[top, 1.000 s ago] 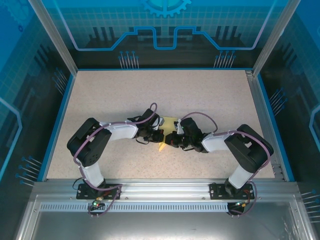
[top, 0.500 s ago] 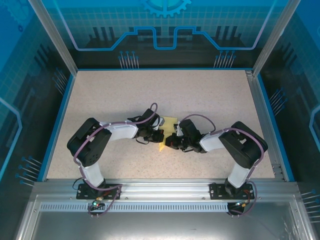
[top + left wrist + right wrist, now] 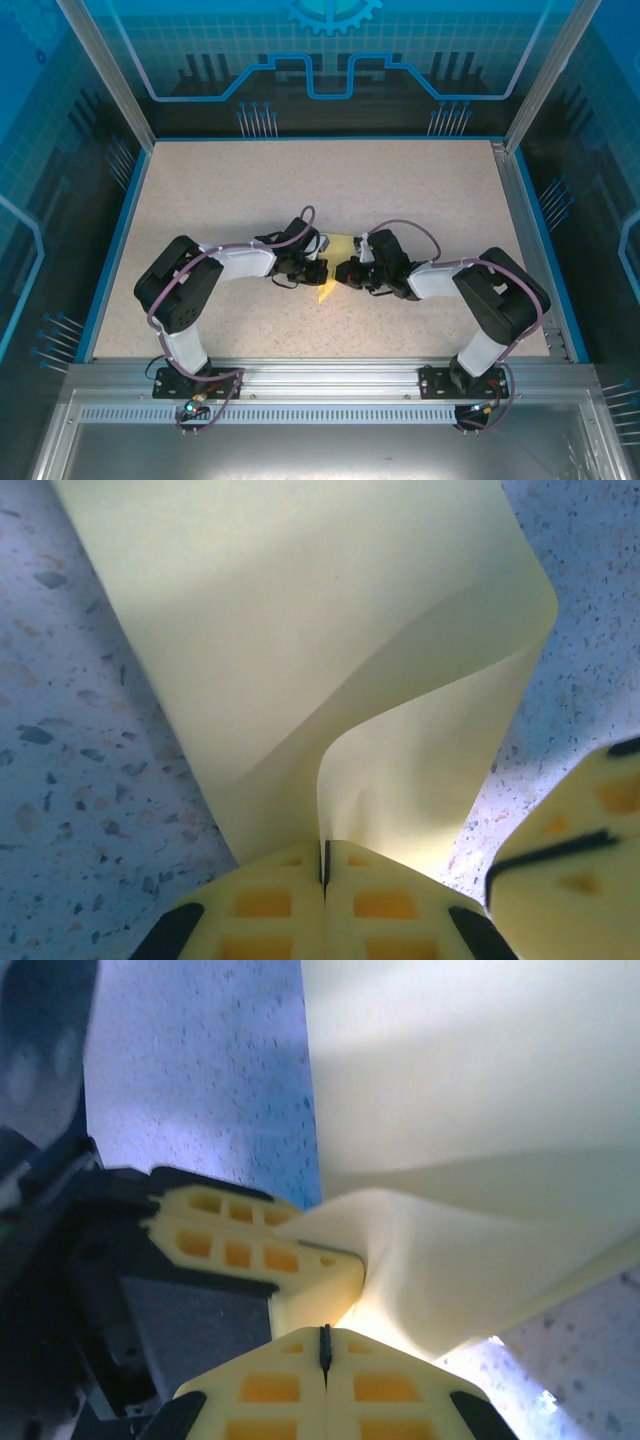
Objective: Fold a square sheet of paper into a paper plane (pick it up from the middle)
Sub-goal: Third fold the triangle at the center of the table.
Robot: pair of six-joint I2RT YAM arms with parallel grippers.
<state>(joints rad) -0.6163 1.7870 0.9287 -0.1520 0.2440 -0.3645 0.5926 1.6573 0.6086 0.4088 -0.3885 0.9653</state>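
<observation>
The left gripper (image 3: 325, 865) and right gripper (image 3: 325, 1345) stand tip to tip near the middle of the table (image 3: 420, 190). Only the left one is pinched tight on the square sheet of paper (image 3: 300, 630), which curls up just beyond both jaws.

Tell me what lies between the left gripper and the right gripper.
The square sheet of paper, yellow and bowed, spans that gap; only the left gripper is shut on it. Both wrist views show this.

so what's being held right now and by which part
The left gripper pinches the yellow sheet by a buckled edge. The right gripper is shut right beside it; it grips no paper.
</observation>
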